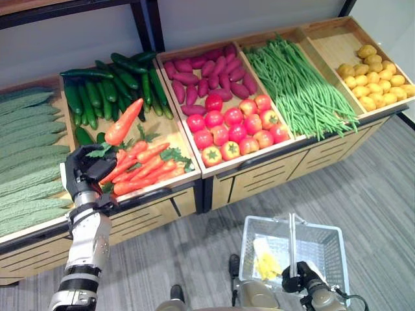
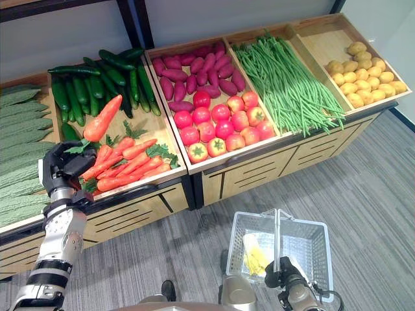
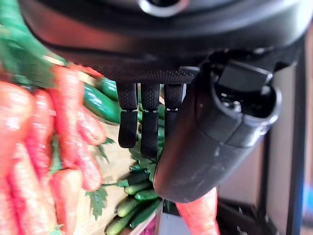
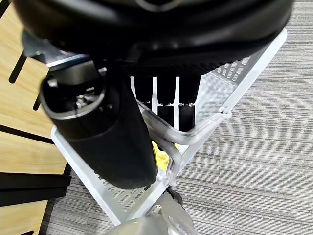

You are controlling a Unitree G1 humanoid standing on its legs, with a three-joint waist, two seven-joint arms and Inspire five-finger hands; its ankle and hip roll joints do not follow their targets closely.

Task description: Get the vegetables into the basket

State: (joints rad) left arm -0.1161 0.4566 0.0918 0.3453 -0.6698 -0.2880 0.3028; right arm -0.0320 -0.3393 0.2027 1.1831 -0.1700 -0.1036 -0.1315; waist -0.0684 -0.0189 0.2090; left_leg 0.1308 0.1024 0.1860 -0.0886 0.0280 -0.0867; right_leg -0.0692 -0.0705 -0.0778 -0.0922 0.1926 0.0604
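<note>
My left hand [image 1: 87, 170] is curled round the leafy end of an orange carrot [image 1: 123, 122], which stands tilted above the carrot pile [image 1: 146, 165] in the wooden crate. In the left wrist view the fingers [image 3: 128, 127] bend toward the thumb, with the carrot [image 3: 200, 215] past it. Low on the floor, my right hand [image 1: 299, 280] is shut on the handle [image 1: 292, 243] of a light grey plastic basket [image 1: 256, 227]. The right wrist view shows the fingers [image 4: 166, 105] hooked round that handle [image 4: 195, 137]. A yellow vegetable [image 1: 267, 262] lies in the basket.
Sloped wooden crates hold bitter gourds [image 1: 26, 149], cucumbers [image 1: 110, 84], purple sweet potatoes [image 1: 204, 74], tomatoes [image 1: 237, 126], green beans [image 1: 298, 84] and potatoes [image 1: 373, 78]. Grey carpet [image 1: 376, 188] lies in front of the stand.
</note>
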